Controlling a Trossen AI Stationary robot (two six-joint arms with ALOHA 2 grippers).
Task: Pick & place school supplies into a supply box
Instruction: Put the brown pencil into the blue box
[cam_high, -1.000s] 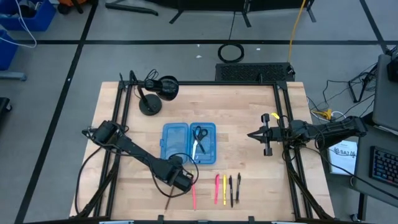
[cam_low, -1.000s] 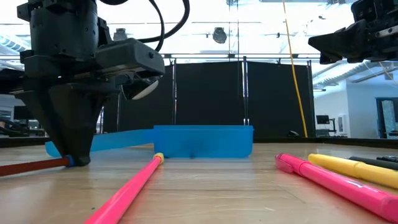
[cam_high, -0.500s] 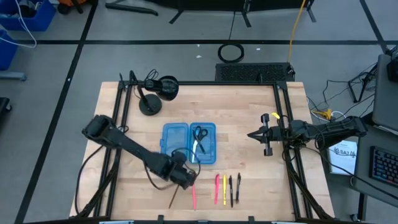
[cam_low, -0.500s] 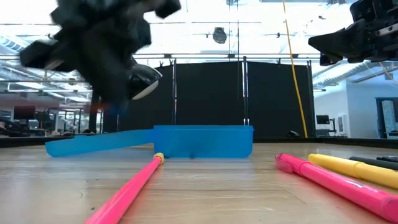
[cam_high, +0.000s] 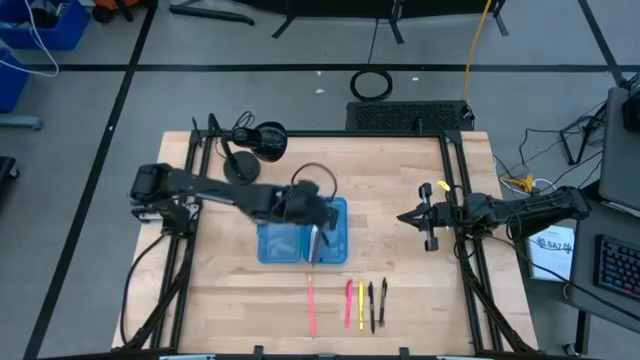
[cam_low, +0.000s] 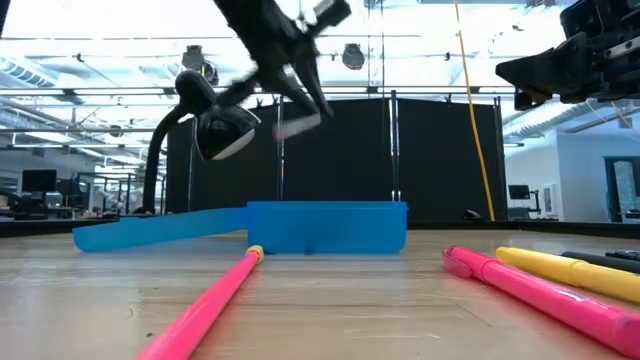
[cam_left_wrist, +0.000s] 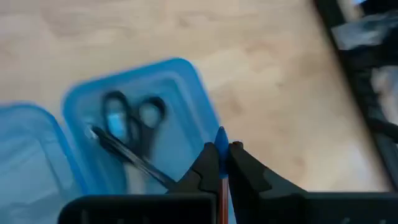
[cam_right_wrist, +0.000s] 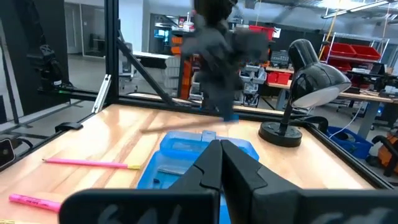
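The supply box (cam_high: 280, 232) lies open on the table, two translucent blue halves side by side, and also shows in the low view (cam_low: 325, 228). Black-handled scissors (cam_left_wrist: 127, 121) lie in its right half. My left gripper (cam_high: 315, 222) hangs above that half, shut on a brown pencil (cam_high: 313, 246) with a blue end cap. In the low view it (cam_low: 305, 80) is high above the box and blurred. A pink pen (cam_high: 310, 310) lies near the table's near edge, beside a second pink marker (cam_high: 348, 303), a yellow one (cam_high: 360, 305) and black pens (cam_high: 376, 303). My right gripper (cam_high: 403, 217) waits shut at the table's right side. My left gripper pinches the pencil between its two fingers close to the blue-capped end (cam_left_wrist: 219, 133), which sticks out just past the fingertips (cam_left_wrist: 208, 163). The brown shaft (cam_left_wrist: 222, 186) runs back between the fingers. The pencil is lifted clear, above the box's right half.
A black desk lamp (cam_high: 250, 150) stands on its round base at the table's far left, behind the box. Dark frame rails run along the table's left (cam_high: 185, 210) and right (cam_high: 462, 230) sides. Bare wood lies between the box and my right gripper.
My left gripper has risen from the table at the box's near left corner, carrying the pencil off the wood. It has swung toward the far edge and to the right, turning about, and now hangs over the box's right half. The pink pen has stayed in place.
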